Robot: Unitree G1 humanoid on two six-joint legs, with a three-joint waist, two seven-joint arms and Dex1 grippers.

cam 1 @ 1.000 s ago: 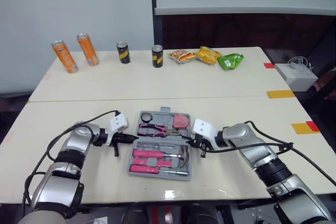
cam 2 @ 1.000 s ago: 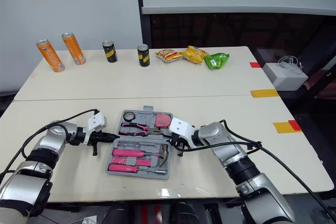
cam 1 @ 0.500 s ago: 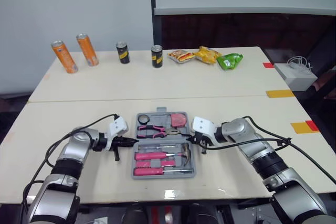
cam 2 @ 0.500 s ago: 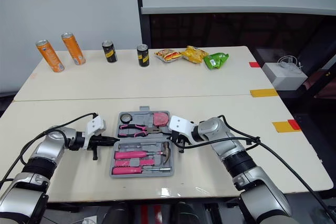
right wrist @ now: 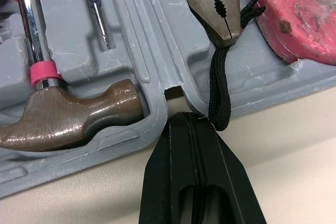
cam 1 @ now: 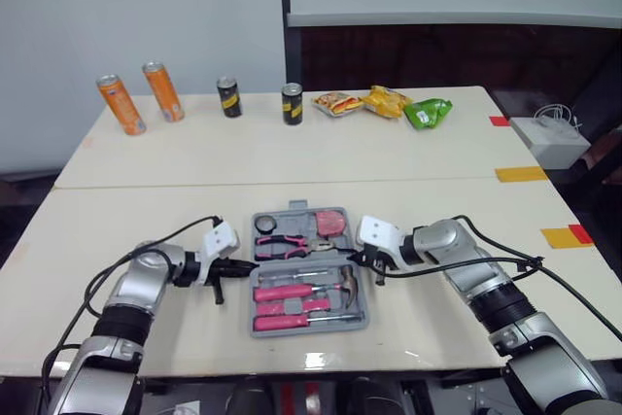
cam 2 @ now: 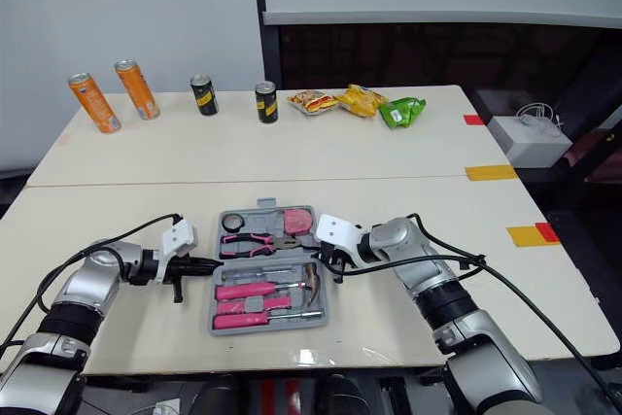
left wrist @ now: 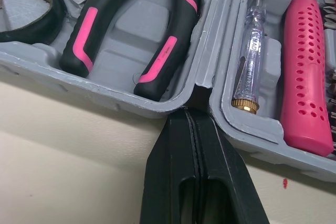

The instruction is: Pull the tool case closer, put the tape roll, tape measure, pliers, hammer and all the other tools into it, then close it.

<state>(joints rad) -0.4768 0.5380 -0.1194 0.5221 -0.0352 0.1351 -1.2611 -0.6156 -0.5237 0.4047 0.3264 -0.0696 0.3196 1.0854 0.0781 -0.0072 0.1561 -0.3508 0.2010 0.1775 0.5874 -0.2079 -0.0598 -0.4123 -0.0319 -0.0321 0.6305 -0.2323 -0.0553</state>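
Observation:
The grey tool case (cam 1: 260, 293) lies open near the table's front edge. Its far half holds the black tape roll (cam 1: 268, 224), the pink-handled pliers (cam 1: 284, 240) and the pink tape measure (cam 1: 330, 223). Its near half holds the hammer (right wrist: 79, 119), a pink screwdriver (left wrist: 307, 66) and other pink-handled tools. My left gripper (left wrist: 190, 113) is shut, its tip pressed into the hinge notch on the case's left side. My right gripper (right wrist: 184, 116) is shut too, with its tip at the right hinge notch, beside the tape measure's black cord (right wrist: 223, 77).
Two orange cans (cam 1: 120, 104) and two black cans (cam 1: 228, 97) stand along the back left of the far table. Snack packets (cam 1: 384, 102) lie at the back middle. A white box (cam 1: 549, 141) sits off to the right.
The case has turned a little, its near end swinging to the right. Both grippers have kept to its hinge sides and moved slightly with it.

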